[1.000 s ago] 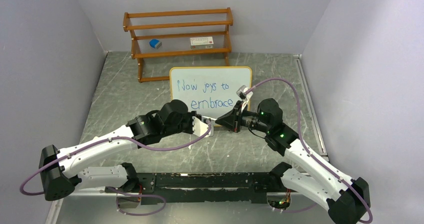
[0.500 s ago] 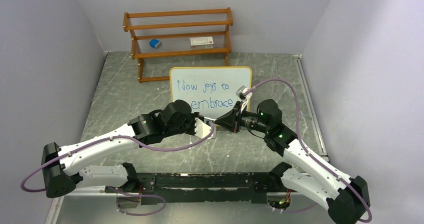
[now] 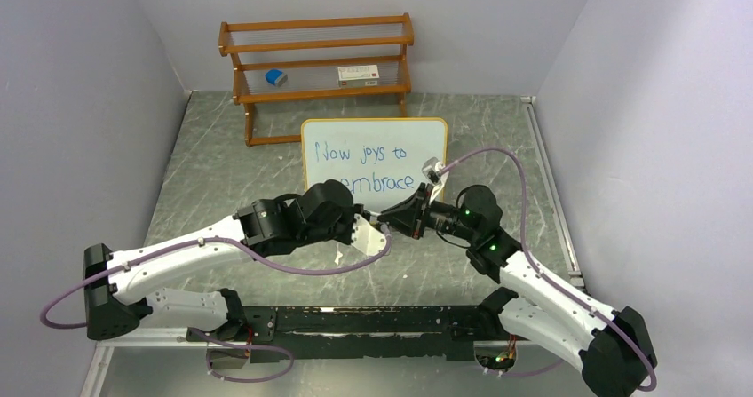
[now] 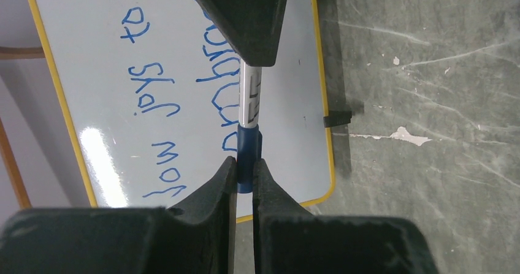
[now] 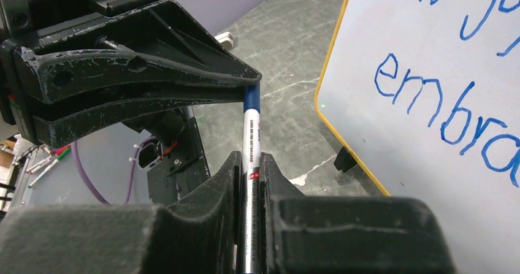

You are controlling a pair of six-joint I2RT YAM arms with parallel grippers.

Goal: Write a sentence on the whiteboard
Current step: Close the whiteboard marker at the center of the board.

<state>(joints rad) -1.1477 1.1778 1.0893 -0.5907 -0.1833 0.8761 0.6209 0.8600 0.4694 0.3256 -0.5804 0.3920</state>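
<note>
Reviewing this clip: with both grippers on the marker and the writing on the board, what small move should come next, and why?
Probably press the two ends together to seat the cap. The left gripper pinches the blue cap, the right gripper grips the marker barrel, and the sentence on the whiteboard looks finished.

Two arms are seen, each built of white shell links joined by black joint housings, with bulky black elbows at the near corners. A purple cable is looped along each arm, the left arm [image 3: 178,259] and the right arm [image 3: 542,286]. Small green lights are lit on the right arm's black joints. The fingers [image 5: 141,72] are made of scuffed black plastic, tapered to points, with holes and ridges moulded in.
</note>
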